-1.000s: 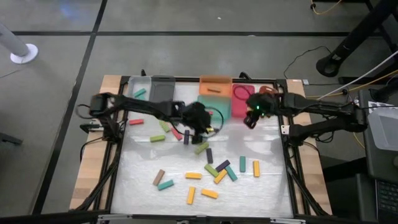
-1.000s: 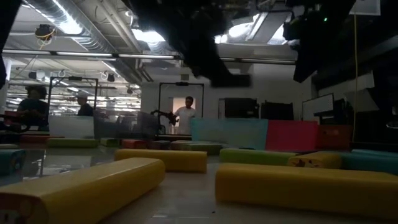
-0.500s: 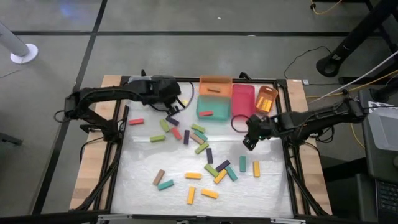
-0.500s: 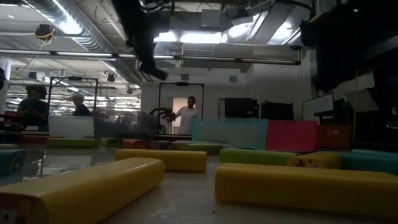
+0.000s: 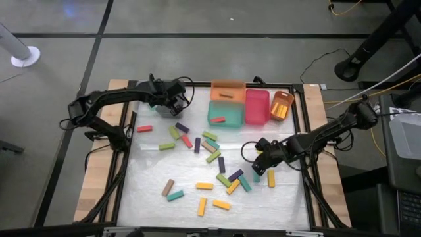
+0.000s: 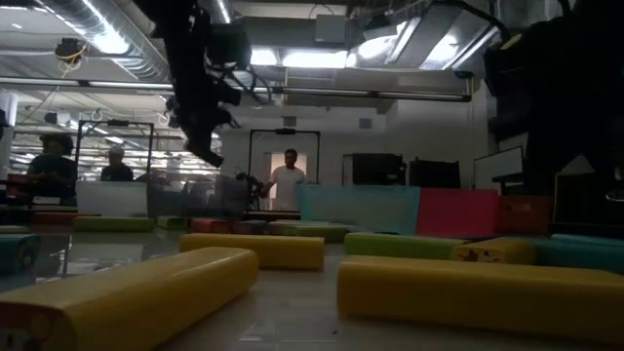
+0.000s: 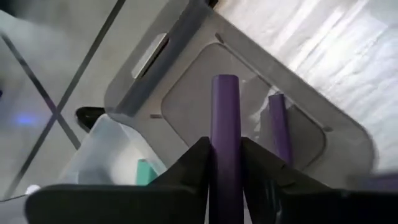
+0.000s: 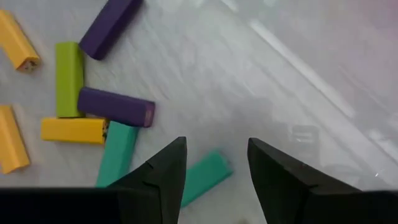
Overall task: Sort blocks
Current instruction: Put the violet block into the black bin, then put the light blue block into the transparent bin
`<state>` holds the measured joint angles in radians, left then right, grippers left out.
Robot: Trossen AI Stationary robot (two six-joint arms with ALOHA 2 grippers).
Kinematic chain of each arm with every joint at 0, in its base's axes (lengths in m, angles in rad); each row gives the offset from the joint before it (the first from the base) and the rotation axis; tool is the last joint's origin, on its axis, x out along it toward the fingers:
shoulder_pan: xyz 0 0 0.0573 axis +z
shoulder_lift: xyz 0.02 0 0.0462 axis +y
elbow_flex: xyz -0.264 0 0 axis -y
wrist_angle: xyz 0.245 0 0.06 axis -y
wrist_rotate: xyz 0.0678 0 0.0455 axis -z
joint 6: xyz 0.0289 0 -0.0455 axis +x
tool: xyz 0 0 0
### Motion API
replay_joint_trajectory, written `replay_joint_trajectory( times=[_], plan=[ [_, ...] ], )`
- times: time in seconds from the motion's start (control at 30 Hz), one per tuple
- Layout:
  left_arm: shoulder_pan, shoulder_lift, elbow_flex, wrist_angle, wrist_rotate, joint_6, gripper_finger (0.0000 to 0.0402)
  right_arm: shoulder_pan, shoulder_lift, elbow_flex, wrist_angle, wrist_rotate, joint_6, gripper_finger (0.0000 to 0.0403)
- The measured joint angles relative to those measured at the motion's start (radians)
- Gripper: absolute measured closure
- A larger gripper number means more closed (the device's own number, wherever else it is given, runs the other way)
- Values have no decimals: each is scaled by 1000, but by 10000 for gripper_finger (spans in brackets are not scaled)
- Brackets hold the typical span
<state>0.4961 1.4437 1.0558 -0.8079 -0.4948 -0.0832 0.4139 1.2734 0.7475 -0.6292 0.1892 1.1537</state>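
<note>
My left gripper (image 5: 172, 103) hangs at the far left of the table above a grey bin (image 7: 186, 93), shut on a purple block (image 7: 225, 112). Another purple block (image 7: 278, 124) lies in that bin. My right gripper (image 5: 258, 164) stands open, pointing down over loose blocks on the table's right side. A teal block (image 8: 205, 175) lies flat on the table below the gap between its fingers. More blocks lie flat around it: purple (image 8: 117, 106), green (image 8: 68, 78), yellow (image 8: 71, 129). My left gripper pinches the purple block's long sides (image 7: 225, 158) between its two fingers. The block lies along the fingers, and its free end sticks out past the fingertips. The fingers slant down from above. The block is lifted clear over the grey bin.
Beside the grey bin stands a clear bin holding a teal block (image 7: 146, 171). Orange (image 5: 227, 90), teal (image 5: 225, 113), pink (image 5: 257, 105) and small orange (image 5: 281, 105) bins line the far edge. Loose blocks are scattered over the middle and near part of the table.
My left gripper has carried the purple block from the table's middle to the far left, over the grey bin, turning as it went. My right gripper has moved from beside the pink bin toward the near edge and down, over the loose blocks.
</note>
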Motion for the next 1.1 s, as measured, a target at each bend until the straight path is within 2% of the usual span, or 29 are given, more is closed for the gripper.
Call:
replay_joint_trajectory(
  times=[0.1, 0.27, 0.47, 0.87, 0.97, 1.1],
  plan=[
    [15, 1, -47, 59, 1, 7, 315, 18, 40, 0, 14, -12, 74, 233],
    [35, 4, -104, 149, 1, 4, 284, 21, 103, 0, 12, -91, 179, 233],
    [50, 5, -110, 155, 1, -30, 246, 21, 174, 0, 43, -131, 231, 233],
    [49, 5, -110, 155, 23, -22, 235, 21, 291, 4, 83, -148, 253, 233],
    [47, 5, -110, 155, 55, -22, 235, 21, 297, 4, 76, -148, 236, 248],
    [46, 5, -110, 159, 172, -24, 235, 20, 298, 15, 72, -139, 197, 297]
  ],
)
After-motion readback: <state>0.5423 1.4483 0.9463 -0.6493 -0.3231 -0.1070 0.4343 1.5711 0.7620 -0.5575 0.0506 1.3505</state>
